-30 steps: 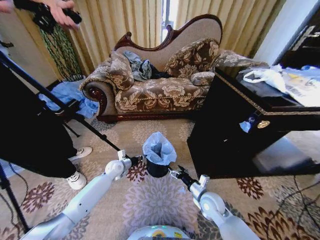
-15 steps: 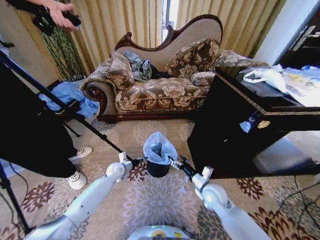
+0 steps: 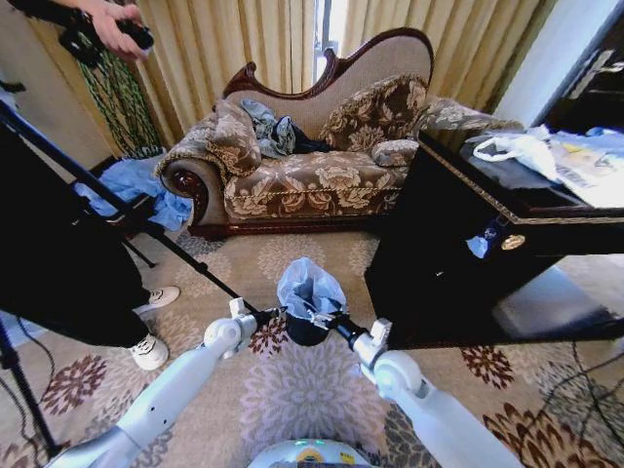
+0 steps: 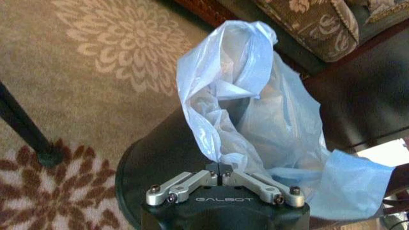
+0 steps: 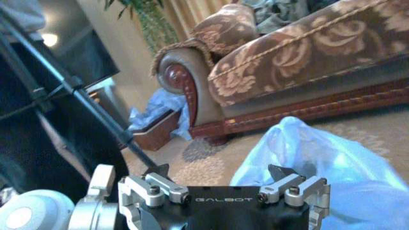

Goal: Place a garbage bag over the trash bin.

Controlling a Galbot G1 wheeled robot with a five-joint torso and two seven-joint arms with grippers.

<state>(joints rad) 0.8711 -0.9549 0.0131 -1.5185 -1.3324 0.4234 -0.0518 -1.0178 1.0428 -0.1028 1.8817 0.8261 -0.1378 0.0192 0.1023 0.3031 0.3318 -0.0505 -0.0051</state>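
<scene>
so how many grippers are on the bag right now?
2. The left gripper is shut on the garbage bag at the trash bin rim; the right gripper is open at its right edge.

This looks like a furnished living room, perhaps in a hotel suite. An ornate patterned sofa (image 3: pixel 312 156) with carved wood trim stands at twelve o'clock, gold curtains (image 3: pixel 244 49) hanging behind it. A floral carpet (image 3: pixel 302 390) covers the floor, and a dark wooden cabinet (image 3: pixel 468 263) sits at two o'clock.
</scene>
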